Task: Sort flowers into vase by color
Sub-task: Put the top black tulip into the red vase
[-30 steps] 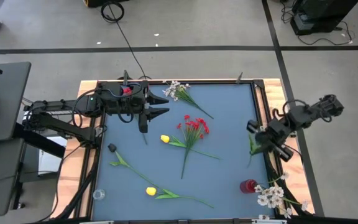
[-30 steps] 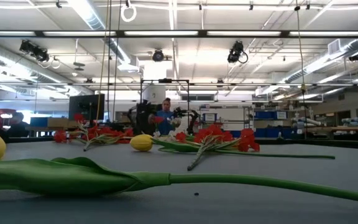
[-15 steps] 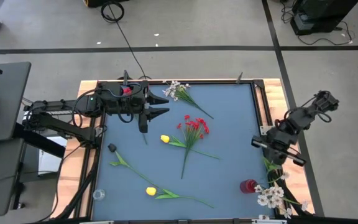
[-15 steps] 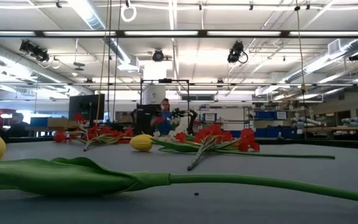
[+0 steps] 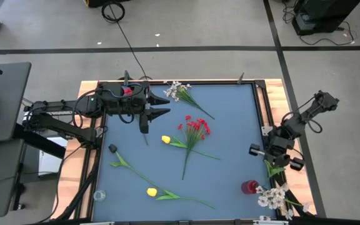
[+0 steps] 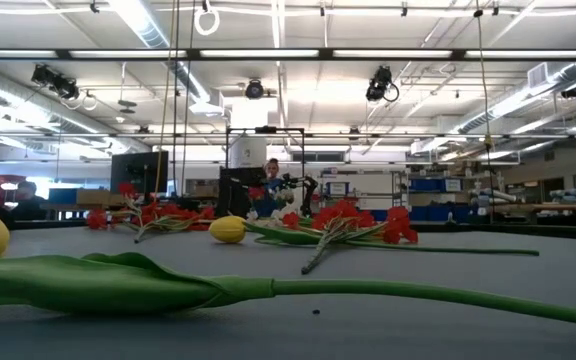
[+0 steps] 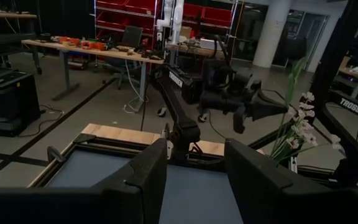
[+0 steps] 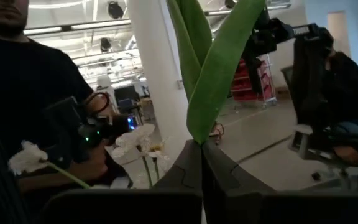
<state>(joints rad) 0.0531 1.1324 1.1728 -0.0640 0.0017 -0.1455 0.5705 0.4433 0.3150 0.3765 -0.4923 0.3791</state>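
Note:
My right gripper (image 5: 272, 160) hovers over the table's right edge, shut on long green leaves (image 8: 213, 87); their blossom is hidden. My left gripper (image 5: 162, 107) waits open and level at the far left, holding nothing. On the blue mat lie a white spray (image 5: 179, 92), a red cluster (image 5: 195, 128) and two yellow tulips (image 5: 166, 140) (image 5: 152, 192). A small red vase (image 5: 250, 187) stands near the near right corner, with white blossoms (image 5: 270, 197) beside it. The grippers are out of the low view. My right gripper pinches the green leaves at their narrow base (image 8: 197, 140) between its two shut fingers. The broad leaf blades stick out past the fingertips, lifted clear of the table. Which flower they belong to, I cannot tell.
A small clear cup (image 5: 99, 195) stands at the near left corner and a small dark thing (image 5: 112, 149) at the mat's left. A wooden rim (image 5: 274, 106) frames the mat. A person in black (image 8: 23, 81) stands close beyond the near edge.
My right gripper has gone down and toward the table's near edge along the right side, tipping its fingers upward, with the green leaves still in its hold. The flowers on the mat have stayed in place.

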